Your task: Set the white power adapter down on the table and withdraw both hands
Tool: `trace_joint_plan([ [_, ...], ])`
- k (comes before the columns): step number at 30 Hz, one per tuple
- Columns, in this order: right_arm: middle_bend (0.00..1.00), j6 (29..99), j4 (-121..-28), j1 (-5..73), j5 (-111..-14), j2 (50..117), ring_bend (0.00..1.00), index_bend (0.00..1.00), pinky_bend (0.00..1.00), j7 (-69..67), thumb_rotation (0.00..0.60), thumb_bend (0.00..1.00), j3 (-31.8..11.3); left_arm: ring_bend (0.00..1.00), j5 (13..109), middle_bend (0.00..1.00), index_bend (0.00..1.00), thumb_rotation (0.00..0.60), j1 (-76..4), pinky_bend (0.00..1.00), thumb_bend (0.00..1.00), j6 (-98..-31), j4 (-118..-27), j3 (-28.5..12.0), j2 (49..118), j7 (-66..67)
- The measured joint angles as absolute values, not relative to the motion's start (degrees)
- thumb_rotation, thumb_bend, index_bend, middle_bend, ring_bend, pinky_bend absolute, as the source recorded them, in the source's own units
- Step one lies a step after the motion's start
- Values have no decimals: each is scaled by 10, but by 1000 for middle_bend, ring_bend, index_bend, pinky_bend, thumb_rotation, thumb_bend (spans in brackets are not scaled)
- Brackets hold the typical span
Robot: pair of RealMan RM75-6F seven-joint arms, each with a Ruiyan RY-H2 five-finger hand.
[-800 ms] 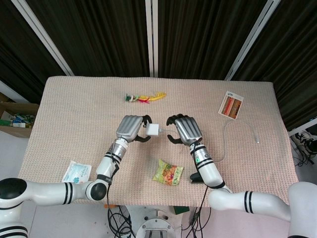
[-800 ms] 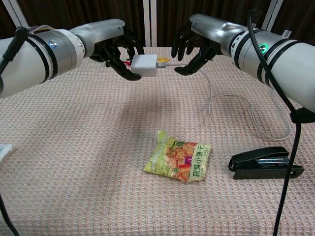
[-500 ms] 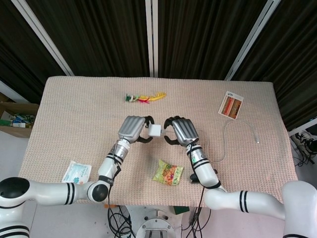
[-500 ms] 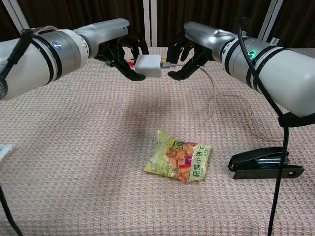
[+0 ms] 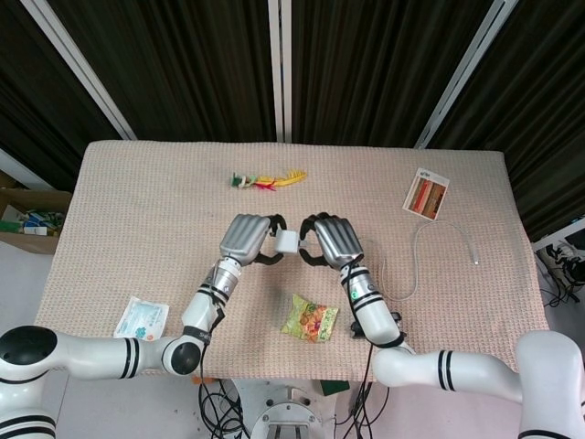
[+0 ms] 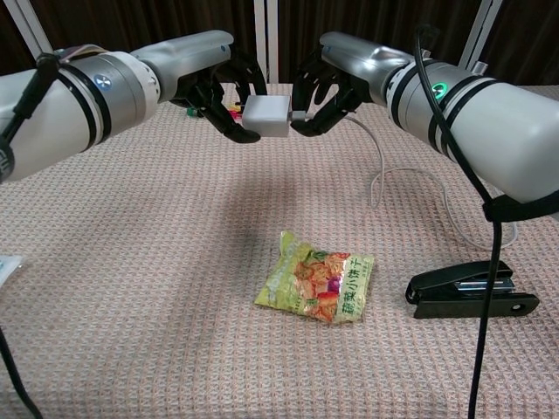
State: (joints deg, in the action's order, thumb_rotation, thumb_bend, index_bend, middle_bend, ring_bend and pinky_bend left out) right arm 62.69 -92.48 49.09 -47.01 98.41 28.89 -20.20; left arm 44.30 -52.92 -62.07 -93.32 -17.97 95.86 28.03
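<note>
While my left hand [image 6: 223, 87] holds the white power adapter [image 6: 266, 115] in its fingers, clear above the middle of the table [image 5: 137, 210], my right hand [image 6: 325, 83] meets the white cable's plug at the adapter's other end with curled fingers; whether those fingers grip it or only touch it, I cannot tell.

Around the hands: one snack packet [image 6: 318, 282] lies near the front edge, directly below the adapter in the head view. One black stapler [image 6: 470, 291] lies just right of the packet; in the head view my right forearm covers nearly all of it. One white cable [image 5: 430, 247] loops toward the right edge, its inner end running up to the plug at my right hand's fingers. One printed card [image 5: 426, 193] lies near the far right corner. A small heap of coloured clips [image 5: 265, 180] lies toward the far edge, behind my hands; its pieces are too small to count. One flat wipes packet [image 5: 142, 317] lies at the front left corner and is cut off at the frame edge in the chest view. One cardboard box [image 5: 27, 219] stands on the floor beyond the left edge, partly out of frame.
</note>
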Motion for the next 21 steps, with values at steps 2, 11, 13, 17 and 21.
trace_joint_plan([
  [2, 440, 627, -924, 493, -470, 985, 289, 616, 426, 287, 600, 373, -203, 793, 443, 569, 600, 597, -530, 1000, 544, -622, -933, -179, 959, 281],
  [11, 451, 629, -916, 502, -468, 988, 296, 698, 427, 293, 600, 467, -199, 793, 448, 571, 600, 600, -532, 1000, 547, -623, -924, -170, 959, 290],
  [13, 452, 629, -916, 502, -468, 987, 296, 705, 427, 293, 600, 474, -197, 793, 448, 571, 600, 599, -532, 1000, 546, -622, -923, -169, 959, 289],
  [17, 453, 631, -920, 497, -476, 980, 296, 708, 427, 291, 600, 477, -188, 792, 450, 571, 600, 599, -529, 1000, 547, -618, -918, -169, 955, 278],
  [21, 453, 635, -927, 488, -484, 964, 296, 709, 428, 287, 600, 477, -180, 792, 458, 571, 600, 600, -521, 1000, 548, -612, -912, -166, 948, 258],
])
